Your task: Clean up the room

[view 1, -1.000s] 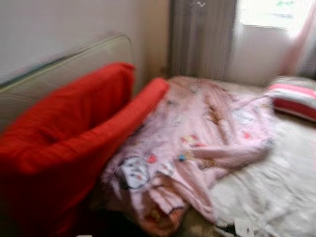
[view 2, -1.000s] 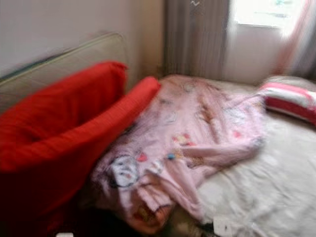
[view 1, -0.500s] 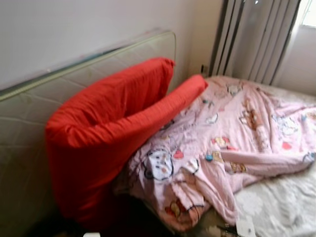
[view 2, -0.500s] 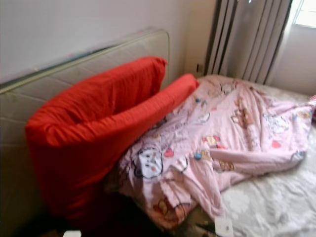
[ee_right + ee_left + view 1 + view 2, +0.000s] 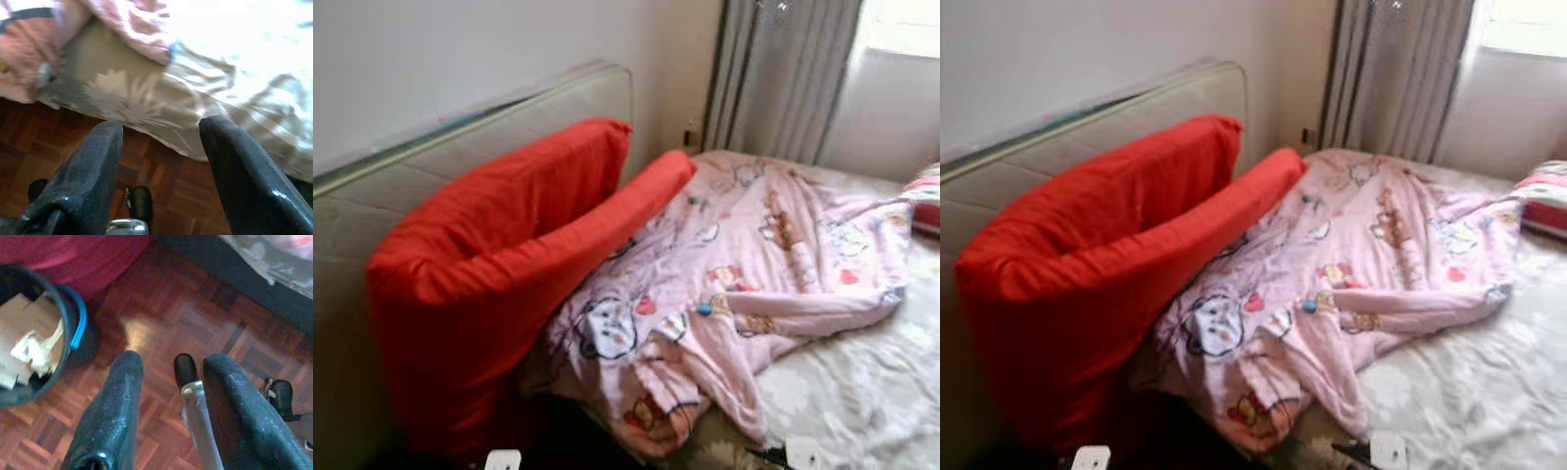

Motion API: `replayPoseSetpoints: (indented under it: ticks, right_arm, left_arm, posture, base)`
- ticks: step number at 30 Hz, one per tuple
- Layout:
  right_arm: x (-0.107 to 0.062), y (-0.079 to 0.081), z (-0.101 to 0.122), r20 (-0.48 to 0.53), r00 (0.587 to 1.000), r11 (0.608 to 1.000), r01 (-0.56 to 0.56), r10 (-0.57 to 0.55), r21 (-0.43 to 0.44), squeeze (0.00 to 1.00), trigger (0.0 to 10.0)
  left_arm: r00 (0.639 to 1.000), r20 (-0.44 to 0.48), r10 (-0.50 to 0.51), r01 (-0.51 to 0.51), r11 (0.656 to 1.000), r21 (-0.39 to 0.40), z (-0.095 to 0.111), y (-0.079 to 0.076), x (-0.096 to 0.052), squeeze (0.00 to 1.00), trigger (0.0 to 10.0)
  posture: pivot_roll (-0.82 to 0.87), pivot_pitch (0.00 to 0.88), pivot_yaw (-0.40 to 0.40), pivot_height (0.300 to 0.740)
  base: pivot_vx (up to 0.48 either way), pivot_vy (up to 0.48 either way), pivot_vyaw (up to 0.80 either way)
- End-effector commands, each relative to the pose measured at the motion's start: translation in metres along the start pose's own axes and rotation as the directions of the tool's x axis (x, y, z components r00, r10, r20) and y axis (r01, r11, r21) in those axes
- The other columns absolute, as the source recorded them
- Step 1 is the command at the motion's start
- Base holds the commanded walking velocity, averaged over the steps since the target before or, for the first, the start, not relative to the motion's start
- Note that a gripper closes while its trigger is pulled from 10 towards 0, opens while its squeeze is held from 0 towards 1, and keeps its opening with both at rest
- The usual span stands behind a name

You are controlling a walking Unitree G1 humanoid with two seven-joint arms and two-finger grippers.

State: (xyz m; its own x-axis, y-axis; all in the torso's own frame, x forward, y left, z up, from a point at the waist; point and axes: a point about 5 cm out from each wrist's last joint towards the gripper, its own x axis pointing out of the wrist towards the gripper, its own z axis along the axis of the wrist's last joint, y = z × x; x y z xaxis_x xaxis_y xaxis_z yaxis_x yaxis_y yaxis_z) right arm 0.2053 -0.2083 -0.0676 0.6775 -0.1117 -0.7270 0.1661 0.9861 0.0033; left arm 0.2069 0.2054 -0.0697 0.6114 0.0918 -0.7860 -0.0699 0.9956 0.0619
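On the bed (image 5: 862, 392), a pink blanket (image 5: 744, 284) printed with cartoons is seen crumpled in a heap, its near corner spilling over the mattress edge; it is judged to be the thing most in need of tidying. To its left a large red cushion (image 5: 499, 264) is propped against the padded headboard (image 5: 372, 186), probably leaned there to stay upright. At the far right a striped pillow (image 5: 925, 191) is glimpsed. Both arms are hung low over the wooden floor (image 5: 171, 328): the left gripper (image 5: 168, 377) is held with jaws wide and empty near a bin (image 5: 34, 338) holding paper scraps, and the right gripper (image 5: 161, 139) likewise wide and empty by the bed's edge. Compared with half a second ago, the head view has swung right, so the window and pillow are brought back in; nothing on the bed appears moved.
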Motion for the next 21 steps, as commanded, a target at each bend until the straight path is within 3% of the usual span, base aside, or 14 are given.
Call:
replayPoseSetpoints:
  ticks: [1, 21]
  right_arm:
    - [-0.0007, -0.0011, -0.0011, 0.009, 1.0, 1.0, 0.006, -0.006, 0.004, 0.0, 10.0]
    - [-0.0003, 0.0006, 0.001, 0.023, 1.0, 1.0, -0.003, 0.003, 0.009, 0.0, 10.0]
  left_arm:
    - [1.0, -0.005, 0.005, -0.005, 1.0, 0.019, 0.0011, 0.0043, -0.0001, 0.0, 10.0]
    - [1.0, 0.005, 0.002, -0.002, 1.0, 0.022, 0.0024, 0.0037, 0.0, 0.0, 10.0]
  posture:
    - [-0.06, 0.039, 0.007, 0.74]
    - [-0.06, 0.056, 0.012, 0.74]
  base:
    - [0.0, 0.0, 0.0]
    - [0.0, 0.0, 0.0]
